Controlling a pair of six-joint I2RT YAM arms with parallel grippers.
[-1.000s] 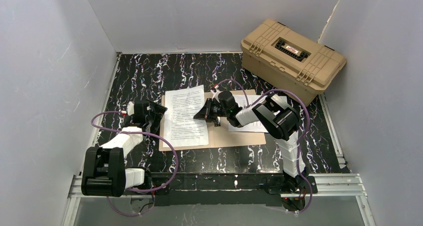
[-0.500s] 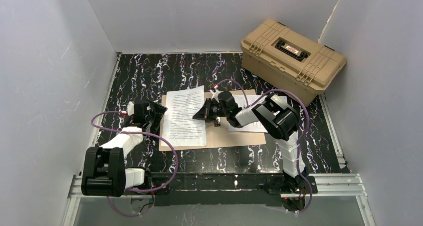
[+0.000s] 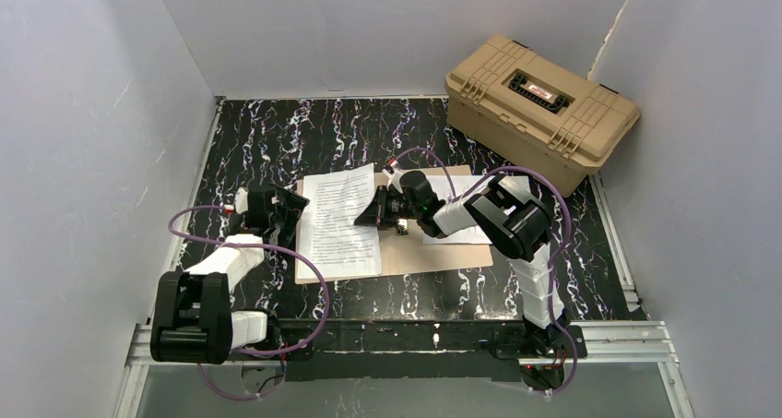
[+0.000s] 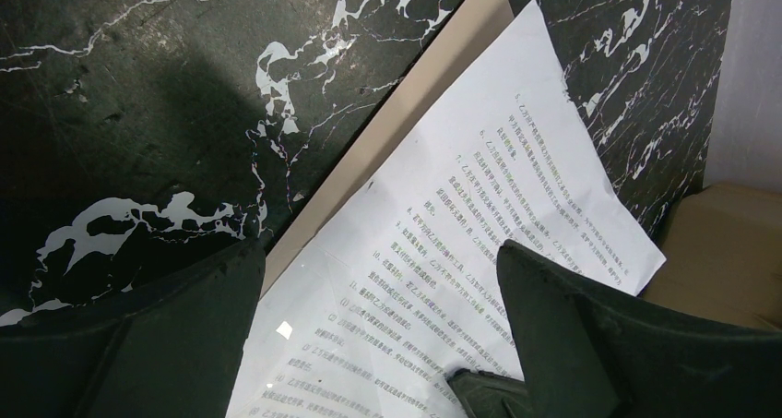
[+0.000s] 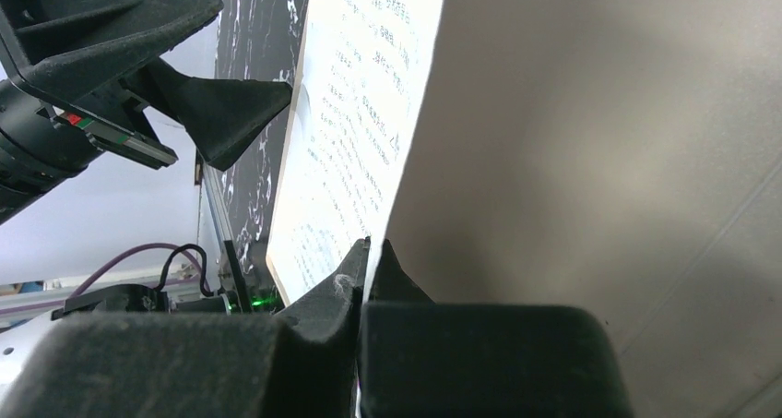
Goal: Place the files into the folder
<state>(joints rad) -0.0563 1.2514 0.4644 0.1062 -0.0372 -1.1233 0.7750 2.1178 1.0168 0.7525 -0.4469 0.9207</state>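
At table centre, the folder lies open and flat. One sheet sits on its left half, skewed, with its far corner overhanging the table. The right gripper is pinched tight on that sheet's right edge, lifting it into a curl. The left gripper hovers at the folder's left edge, fingers wide, holding nothing. A second sheet rests on the right half, partly under the right arm. Judgement: both papers are on the folder but unaligned. Squaring them up and closing the cover are left to do.
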